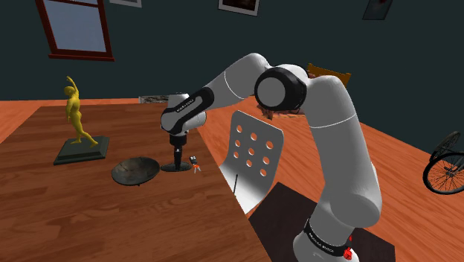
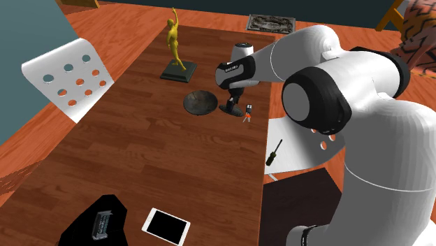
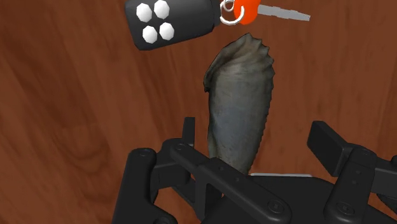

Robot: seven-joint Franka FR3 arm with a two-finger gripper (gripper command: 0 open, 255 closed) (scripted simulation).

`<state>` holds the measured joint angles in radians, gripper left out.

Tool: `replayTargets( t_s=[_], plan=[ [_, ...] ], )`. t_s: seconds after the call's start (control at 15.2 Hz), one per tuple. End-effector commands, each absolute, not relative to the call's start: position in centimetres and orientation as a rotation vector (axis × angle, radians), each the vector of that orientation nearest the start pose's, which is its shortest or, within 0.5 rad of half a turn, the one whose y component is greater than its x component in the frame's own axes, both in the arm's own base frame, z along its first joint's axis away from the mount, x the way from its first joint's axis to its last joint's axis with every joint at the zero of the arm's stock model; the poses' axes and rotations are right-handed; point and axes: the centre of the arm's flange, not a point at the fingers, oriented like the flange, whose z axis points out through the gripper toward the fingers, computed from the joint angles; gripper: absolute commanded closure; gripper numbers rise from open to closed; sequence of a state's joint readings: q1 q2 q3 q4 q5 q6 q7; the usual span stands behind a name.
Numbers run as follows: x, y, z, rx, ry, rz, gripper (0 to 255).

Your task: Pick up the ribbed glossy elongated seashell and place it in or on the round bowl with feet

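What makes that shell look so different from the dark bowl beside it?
The shell is long, narrow, ribbed and pale grey; the bowl is round, wide and darker. The shell lies between the robot's open jaws; the bowl stands free beside them. Both rest on the wooden table.

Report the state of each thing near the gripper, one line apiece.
Grey ribbed elongated seashell: lying on the wooden table, not clasped.
Black two-finger gripper: open, astride the seashell.
Dark round bowl: upright, empty.
Yellow figure statue: standing upright.
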<state>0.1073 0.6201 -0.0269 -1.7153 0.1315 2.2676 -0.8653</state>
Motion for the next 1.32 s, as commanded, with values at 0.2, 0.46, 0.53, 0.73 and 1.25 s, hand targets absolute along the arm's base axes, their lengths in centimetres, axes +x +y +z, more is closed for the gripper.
replayTargets(
  t_s=[0.2,0.46,0.53,0.73,1.25],
  plan=[
    [66.3,5.9,21.6,-2.762,-1.271,0.046,0],
    [66.3,5.9,21.6,-2.762,-1.271,0.046,0],
    [66.3,5.9,21.6,-2.762,-1.271,0.046,255],
    [66.3,5.9,21.6,-2.762,-1.271,0.046,255],
    [66.3,5.9,22.6,-2.762,-1.271,0.046,255]
  ],
)
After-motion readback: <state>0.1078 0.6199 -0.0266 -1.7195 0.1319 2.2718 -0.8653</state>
